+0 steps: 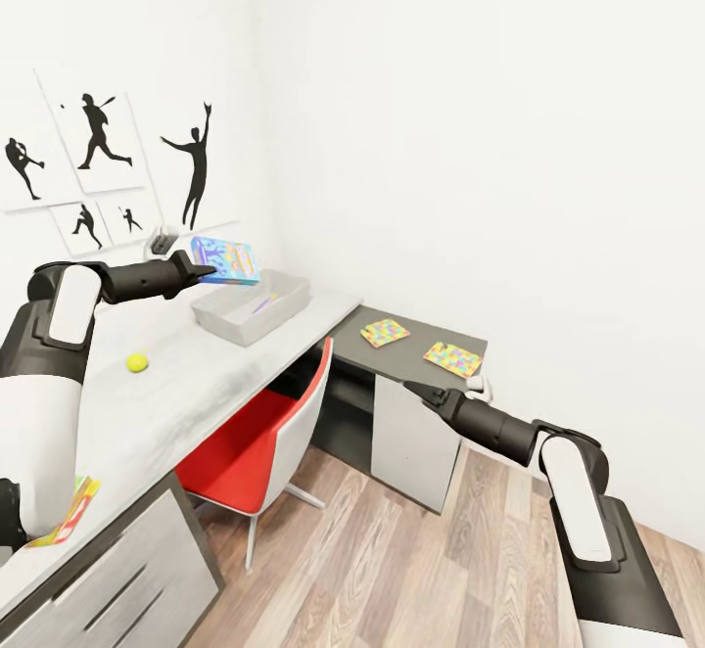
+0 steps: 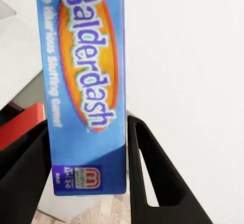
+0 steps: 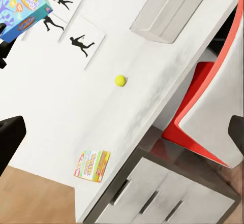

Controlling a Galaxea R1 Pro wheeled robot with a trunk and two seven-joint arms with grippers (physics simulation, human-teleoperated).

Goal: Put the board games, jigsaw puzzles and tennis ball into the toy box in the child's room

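Blue board game [image 1: 225,260] hangs left of centre, pinched in the left pincer [image 1: 204,270] above the grey toy box [image 1: 252,306] on the table [image 1: 186,389], seemingly poised for dropping in, while the right pincer [image 1: 416,391] waits spread and empty.

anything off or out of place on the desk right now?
Nothing spilled or damaged. One board game lies just inside the near edge of the table. The left gripper holds the blue board game above the toy box.
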